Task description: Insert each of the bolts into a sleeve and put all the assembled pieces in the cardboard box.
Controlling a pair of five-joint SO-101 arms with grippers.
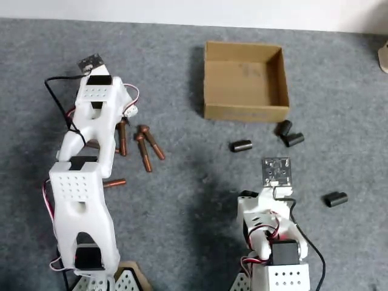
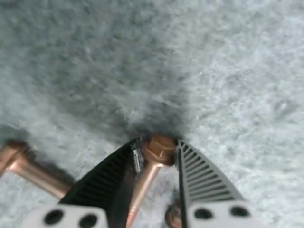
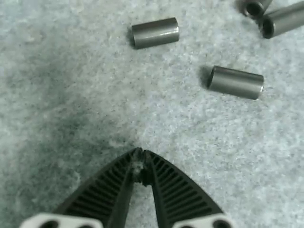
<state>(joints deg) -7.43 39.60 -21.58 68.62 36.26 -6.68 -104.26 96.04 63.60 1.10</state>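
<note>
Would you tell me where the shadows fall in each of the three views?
High view: a dark shadow lies across the middle of the carpet. Left wrist view: a dark patch sits beyond the bolt at the left gripper. Right wrist view: soft shadow beside the right gripper, and a thin one hugs one end of each nearer sleeve.

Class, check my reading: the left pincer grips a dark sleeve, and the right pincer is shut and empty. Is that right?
Not quite. The left wrist view shows the left pincer open around a copper bolt, not a sleeve. The right pincer is indeed shut and empty.
</note>
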